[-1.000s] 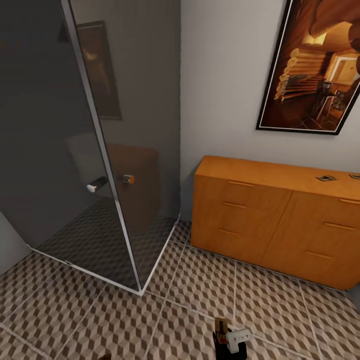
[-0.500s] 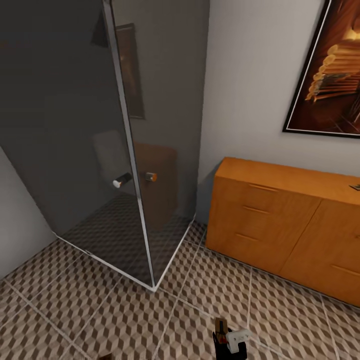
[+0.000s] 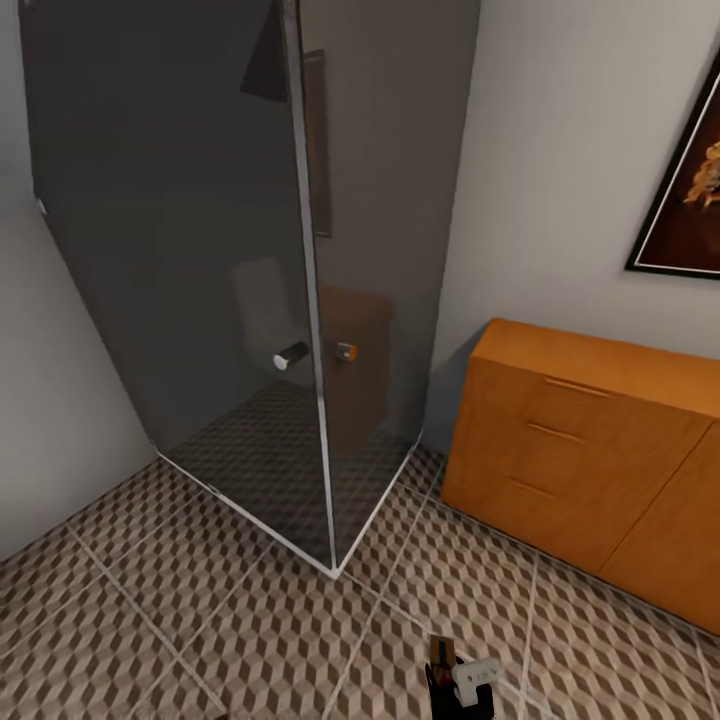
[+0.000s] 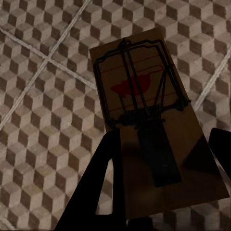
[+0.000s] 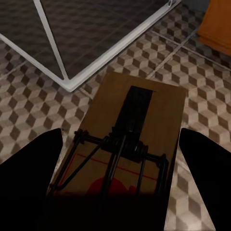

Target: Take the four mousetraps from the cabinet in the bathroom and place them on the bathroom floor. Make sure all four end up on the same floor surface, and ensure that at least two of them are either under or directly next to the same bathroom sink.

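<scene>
In the left wrist view a tan-wood mousetrap [image 4: 144, 110] with dark wire and a red spot lies between the dark fingers of my left gripper [image 4: 161, 166], which is shut on it above the cube-pattern tiles. My right gripper [image 5: 118, 180] is likewise shut on a second mousetrap [image 5: 132, 130]. At the bottom of the head view that right gripper [image 3: 462, 690] holds its trap [image 3: 442, 655] upright over the bathroom floor [image 3: 250, 620]. The orange-brown cabinet [image 3: 570, 450] stands at the right against the wall. The sink and the other mousetraps are out of view.
A dark glass shower enclosure [image 3: 230, 280] with a chrome door knob [image 3: 290, 356] takes up the left and centre, its corner post [image 3: 333, 568] meeting the floor ahead of me. A framed picture [image 3: 685, 210] hangs above the cabinet. Tiled floor runs between shower and cabinet.
The camera has turned left: shower and cabinet have slid right in the picture, and the cabinet's top right end has left it. Both grippers keep their traps.
</scene>
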